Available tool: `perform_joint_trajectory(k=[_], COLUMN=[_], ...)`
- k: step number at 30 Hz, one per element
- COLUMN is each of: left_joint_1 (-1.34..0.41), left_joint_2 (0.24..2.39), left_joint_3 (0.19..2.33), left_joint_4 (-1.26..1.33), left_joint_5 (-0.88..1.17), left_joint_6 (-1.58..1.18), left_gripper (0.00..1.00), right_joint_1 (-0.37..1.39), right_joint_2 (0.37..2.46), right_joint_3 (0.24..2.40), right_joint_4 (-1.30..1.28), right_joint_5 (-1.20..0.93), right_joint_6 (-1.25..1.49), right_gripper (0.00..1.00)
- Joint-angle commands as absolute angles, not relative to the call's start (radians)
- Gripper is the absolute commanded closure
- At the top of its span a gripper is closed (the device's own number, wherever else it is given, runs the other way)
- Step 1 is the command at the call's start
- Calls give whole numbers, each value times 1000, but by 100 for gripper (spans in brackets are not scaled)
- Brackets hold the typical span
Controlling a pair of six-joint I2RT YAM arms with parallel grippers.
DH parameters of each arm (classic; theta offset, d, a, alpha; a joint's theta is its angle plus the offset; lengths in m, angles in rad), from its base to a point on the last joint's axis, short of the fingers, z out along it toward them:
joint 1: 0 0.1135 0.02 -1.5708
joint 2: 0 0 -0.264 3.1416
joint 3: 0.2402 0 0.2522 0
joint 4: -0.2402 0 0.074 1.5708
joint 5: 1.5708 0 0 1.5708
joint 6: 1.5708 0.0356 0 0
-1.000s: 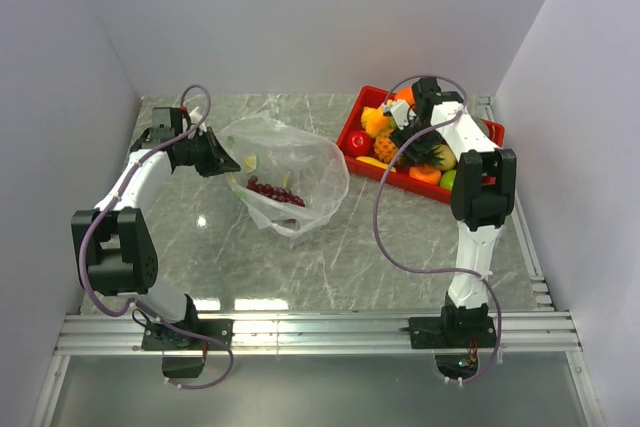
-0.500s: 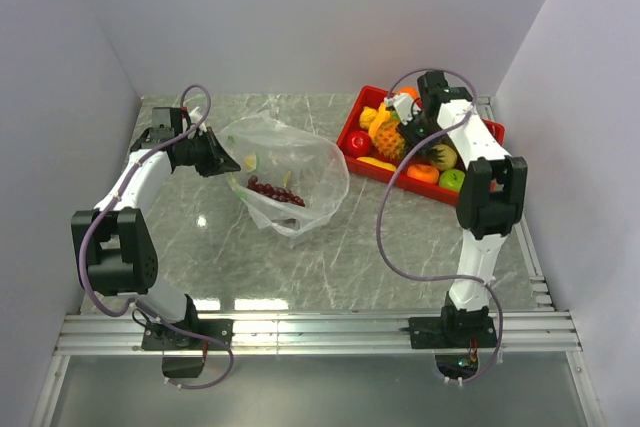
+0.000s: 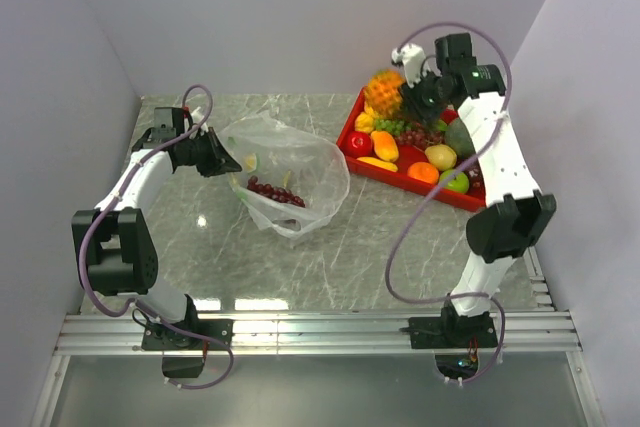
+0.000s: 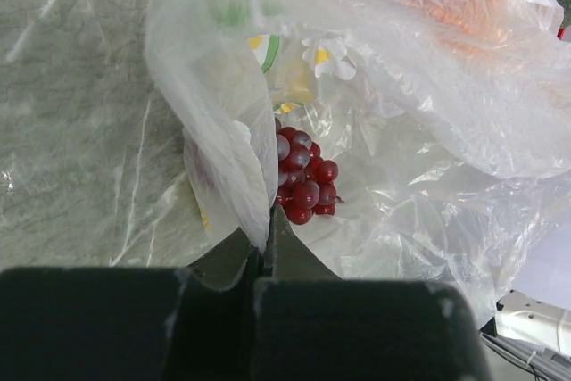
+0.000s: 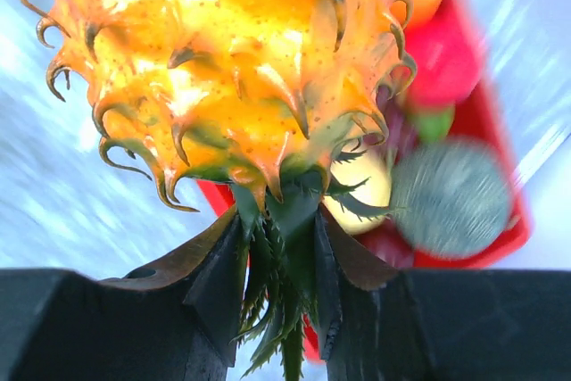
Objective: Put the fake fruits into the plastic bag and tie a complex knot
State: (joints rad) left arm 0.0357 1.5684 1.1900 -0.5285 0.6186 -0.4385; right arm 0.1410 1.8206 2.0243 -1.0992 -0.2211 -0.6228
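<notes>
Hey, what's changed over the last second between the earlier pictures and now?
The right hand closed on the pineapple by its green crown and lifted it up off the red tray. The left hand, shut on the plastic bag at its edge, the bag itself and the red grapes inside stayed put.

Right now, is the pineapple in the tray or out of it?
Out. The right gripper grips the pineapple by its green crown, holding it in the air above the red tray.
</notes>
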Motion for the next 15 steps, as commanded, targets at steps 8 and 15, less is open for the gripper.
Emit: perform_joint_trajectory(k=[8,15], left_joint_1=[17,17], left_joint_2=[1525,1517], left_joint_3=[1220,1235], left_joint_4=[-523,-532], left_joint_5=[643,658], left_joint_6=[-449,-443], left_gripper=[100,100], right_joint_1=[584,765], right_joint_2=[1611,1707], right_joint_3=[2056,1889], right_joint_4=[-815,-755], right_joint_5=[-374,-333], right_joint_6=[-281,-362], right_gripper=[100,100])
